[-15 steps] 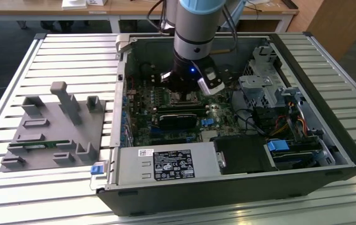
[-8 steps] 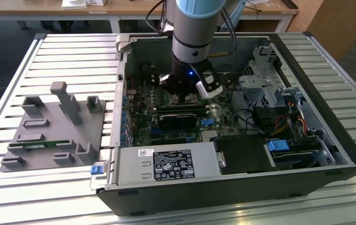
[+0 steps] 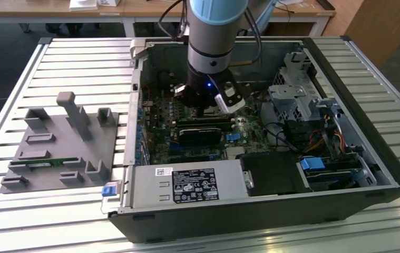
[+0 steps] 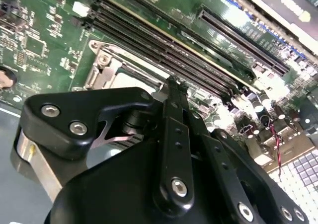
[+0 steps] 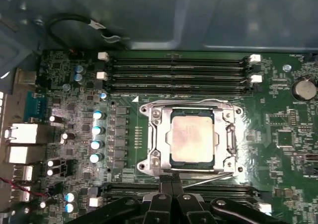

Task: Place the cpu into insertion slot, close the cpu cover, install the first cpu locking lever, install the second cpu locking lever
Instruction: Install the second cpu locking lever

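the cpu (image 5: 191, 137) sits in the insertion slot (image 5: 229, 115) under the closed cpu cover (image 5: 158, 134); the pincer (image 5: 171, 183), fingers together and empty, hovers beside the slot.

This looks like a robotics lab or test workshop. An open desktop computer case (image 3: 256, 137) lies on its side on a bench (image 3: 80, 63) of ribbed aluminium profiles, its green motherboard (image 5: 283, 134) exposed. At about nine o'clock from the case sits a grey moulded fixture (image 3: 62, 147) with slots and posts for holding parts. A robot arm (image 3: 214, 37) with a pale blue joint cover reaches down into the case. Toward twelve o'clock stand wooden-topped desks (image 3: 150, 9) on white legs over a dark carpeted floor (image 3: 3, 37).
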`<control>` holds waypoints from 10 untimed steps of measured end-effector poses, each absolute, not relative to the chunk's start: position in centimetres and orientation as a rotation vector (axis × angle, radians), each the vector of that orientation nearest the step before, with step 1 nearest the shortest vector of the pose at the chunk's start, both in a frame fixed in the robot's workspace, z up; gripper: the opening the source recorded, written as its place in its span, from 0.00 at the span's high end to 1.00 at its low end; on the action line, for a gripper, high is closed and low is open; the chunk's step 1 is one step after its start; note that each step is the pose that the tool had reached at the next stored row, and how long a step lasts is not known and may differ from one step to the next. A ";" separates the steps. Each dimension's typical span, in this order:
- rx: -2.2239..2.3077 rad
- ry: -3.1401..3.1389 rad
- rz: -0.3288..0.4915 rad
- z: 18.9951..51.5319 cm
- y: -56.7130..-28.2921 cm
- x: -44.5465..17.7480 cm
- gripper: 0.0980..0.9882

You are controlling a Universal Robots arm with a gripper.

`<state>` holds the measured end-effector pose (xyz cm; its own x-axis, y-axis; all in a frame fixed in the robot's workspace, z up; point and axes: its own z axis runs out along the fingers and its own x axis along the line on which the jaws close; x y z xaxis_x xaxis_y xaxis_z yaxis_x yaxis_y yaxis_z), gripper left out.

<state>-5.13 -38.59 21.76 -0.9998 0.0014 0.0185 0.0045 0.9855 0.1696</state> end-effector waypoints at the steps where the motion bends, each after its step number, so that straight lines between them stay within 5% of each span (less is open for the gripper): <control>1: -0.005 -3.112 -0.266 21.6 -38.6 -5.2 0.99; 10: -0.007 -3.111 -0.276 20.5 -38.8 -5.3 0.99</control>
<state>-5.30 -38.82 20.47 -0.9998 0.0025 0.0188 0.0058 0.9844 0.1759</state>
